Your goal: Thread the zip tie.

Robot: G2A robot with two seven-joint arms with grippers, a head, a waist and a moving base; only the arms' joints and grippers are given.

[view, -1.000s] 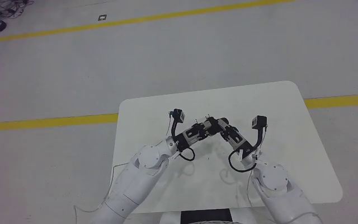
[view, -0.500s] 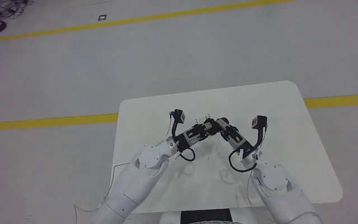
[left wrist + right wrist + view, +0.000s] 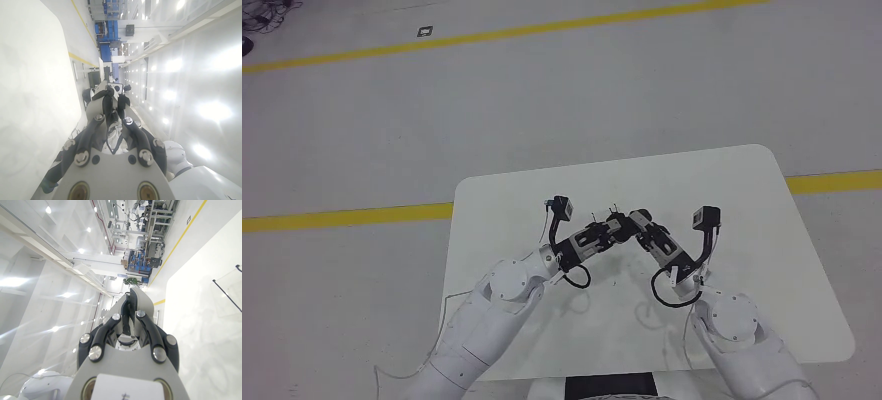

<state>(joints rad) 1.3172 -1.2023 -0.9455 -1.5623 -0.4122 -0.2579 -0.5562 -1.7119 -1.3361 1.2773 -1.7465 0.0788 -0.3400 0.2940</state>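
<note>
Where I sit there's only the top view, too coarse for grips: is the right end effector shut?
Observer: Yes; its wrist view shows the right end effector with pads pressed together.
Operator: Anything at the left one?
Observer: A thin black strip loops from the left end effector back toward its palm, probably the zip tie.
Operator: Any spares?
Observer: None that I can see on the table.
</note>
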